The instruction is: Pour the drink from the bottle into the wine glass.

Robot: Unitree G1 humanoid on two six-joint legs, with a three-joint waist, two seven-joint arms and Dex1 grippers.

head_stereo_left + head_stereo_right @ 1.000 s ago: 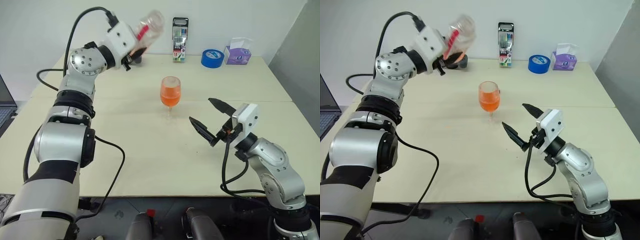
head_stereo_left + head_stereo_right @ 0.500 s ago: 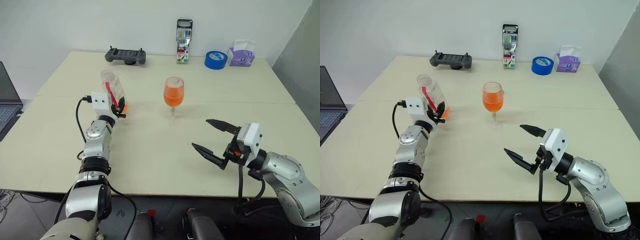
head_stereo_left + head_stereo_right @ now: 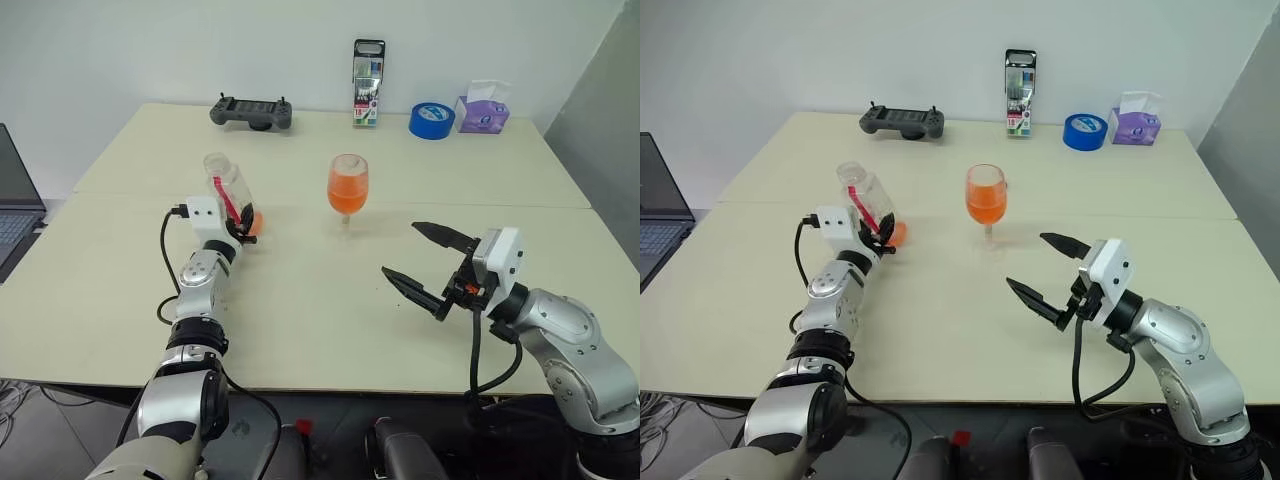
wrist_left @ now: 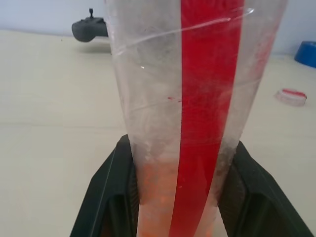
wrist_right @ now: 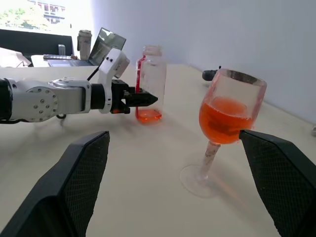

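The left gripper (image 3: 876, 236) is pinching the bottle (image 3: 865, 201) low on its body, the two black fingers (image 4: 106, 190) pressing against opposite walls, and the bottle is standing nearly upright, leaning slightly, with its base at or just above the table (image 3: 940, 330). Only a shallow layer of the drink (image 5: 148, 115) is sitting in the bottom of the bottle, while the wine glass (image 3: 347, 187) is holding orange-red liquid to roughly half its bowl, so pouring appears essentially complete and the step in hand is judged to be setting the bottle down. To do this well, the bottle should be brought fully vertical and its base seated flat before the grip is relaxed; releasing a tilted, nearly empty plastic bottle is likely to tip it. The withdrawal path should run back away from the glass, which is standing well apart to the bottle's right. The right gripper (image 3: 430, 264) is hovering near the glass with its fingers spread wide and holding nothing; it should be kept clear of the stem.
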